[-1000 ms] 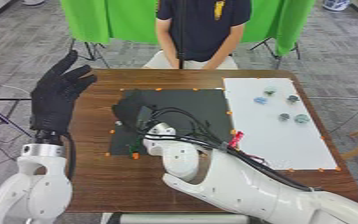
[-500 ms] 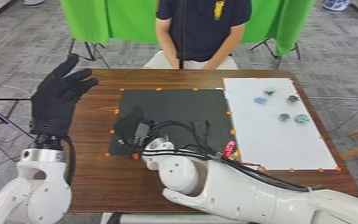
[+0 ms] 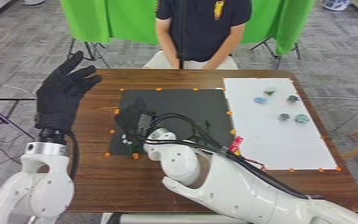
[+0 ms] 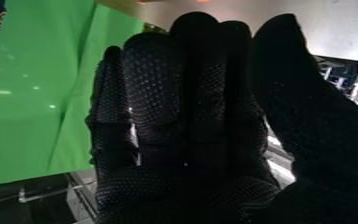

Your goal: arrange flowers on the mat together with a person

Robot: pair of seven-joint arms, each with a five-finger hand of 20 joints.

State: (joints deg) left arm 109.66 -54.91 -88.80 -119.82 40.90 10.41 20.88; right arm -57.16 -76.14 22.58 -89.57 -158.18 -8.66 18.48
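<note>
- On the far half of the white mat sit five small flowers: a pale green one with a blue one just beside it, a dark one toward the outer edge, and, nearer the robot, a grey one beside a greenish one.
- None of these five has moved across the frames, so the latest motion has done nothing to their layout.
- Next to that lies the black mat. Near its corner closest to the left arm is a small green thing; I cannot tell whether it is a flower or part of one.
- Above the black mat is the right hand, its fingers almost straight and close together, its thumb standing well apart. I see a small white flower in its hold.
- That hand came down a little over the mat, barely moving sideways. To me this looks like a flower being placed rather than a small adjustment; taking one from the white mat would call for a swing rightward.
- Farther out, the left hand is raised at the table's left edge, fingers loosely extended and spread, empty. It has shifted only slightly and seems to be waiting.
</note>
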